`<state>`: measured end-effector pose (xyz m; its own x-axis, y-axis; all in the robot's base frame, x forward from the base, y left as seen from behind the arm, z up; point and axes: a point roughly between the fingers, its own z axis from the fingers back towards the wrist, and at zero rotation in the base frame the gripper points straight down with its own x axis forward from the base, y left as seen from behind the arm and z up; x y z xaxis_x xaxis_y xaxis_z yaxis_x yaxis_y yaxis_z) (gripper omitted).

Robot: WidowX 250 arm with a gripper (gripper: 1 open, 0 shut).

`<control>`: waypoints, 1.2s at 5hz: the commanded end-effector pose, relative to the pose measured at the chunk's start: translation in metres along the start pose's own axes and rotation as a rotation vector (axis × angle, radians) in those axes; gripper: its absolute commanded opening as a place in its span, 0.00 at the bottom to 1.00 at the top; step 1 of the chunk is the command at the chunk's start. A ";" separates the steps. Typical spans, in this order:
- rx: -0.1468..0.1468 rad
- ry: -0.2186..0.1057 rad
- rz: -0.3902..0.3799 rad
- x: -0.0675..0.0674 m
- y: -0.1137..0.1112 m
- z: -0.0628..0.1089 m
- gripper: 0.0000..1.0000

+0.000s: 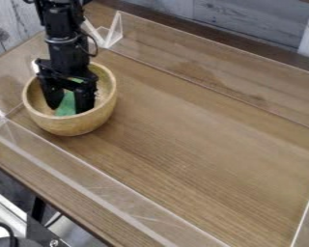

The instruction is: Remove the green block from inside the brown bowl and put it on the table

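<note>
The brown bowl sits at the left end of the table. Inside it lies the green block, leaning against the bowl's inner slope, partly hidden by the fingers. My black gripper reaches down into the bowl from above. Its jaws stand open, one finger on each side of the block. I cannot tell whether the fingers touch the block.
Low clear acrylic walls edge the table on the near and far sides. A clear acrylic piece stands just behind the bowl. Bare wood-grain surface stretches to the right of the bowl.
</note>
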<state>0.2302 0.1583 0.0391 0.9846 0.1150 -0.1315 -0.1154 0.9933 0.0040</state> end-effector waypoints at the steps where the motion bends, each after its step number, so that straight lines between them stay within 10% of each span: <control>1: 0.020 -0.056 -0.018 0.012 0.002 0.019 1.00; 6: -0.021 -0.063 -0.026 0.019 0.002 0.023 1.00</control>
<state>0.2413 0.1546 0.0413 0.9875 0.0835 -0.1333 -0.0911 0.9945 -0.0514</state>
